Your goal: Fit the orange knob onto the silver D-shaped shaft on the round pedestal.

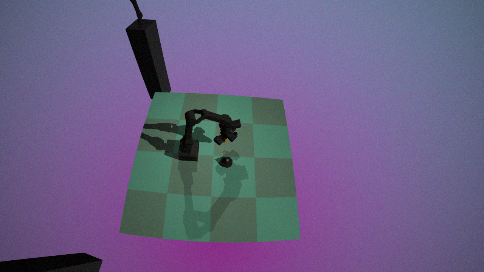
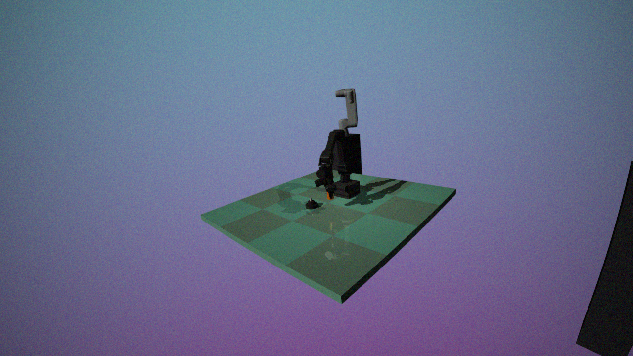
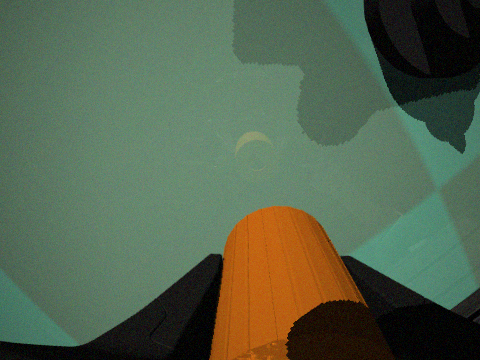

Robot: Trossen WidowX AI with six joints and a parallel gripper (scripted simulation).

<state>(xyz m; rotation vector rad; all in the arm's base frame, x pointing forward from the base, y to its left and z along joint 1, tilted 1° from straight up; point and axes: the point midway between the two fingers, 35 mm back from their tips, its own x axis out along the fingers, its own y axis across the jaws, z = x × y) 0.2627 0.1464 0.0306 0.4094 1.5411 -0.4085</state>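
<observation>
Wrist view: gripper [image 1: 225,139] [image 2: 330,195] [image 3: 280,267] closed on the orange knob [image 1: 225,140] [image 2: 328,195] [image 3: 280,280], which sits between its fingers. Round pedestal [image 1: 225,161] [image 2: 311,204] [image 3: 430,40], partly in frame, stands near the gripper, apart from the knob.

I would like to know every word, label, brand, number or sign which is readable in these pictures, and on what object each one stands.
No text can be read with certainty.
Black arm: one tiny pale mark in the exterior view, perhaps lettering, too small to read.
Orange knob: no lettering seen on the visible sides.
Round pedestal: none seen, but it is dark.
</observation>
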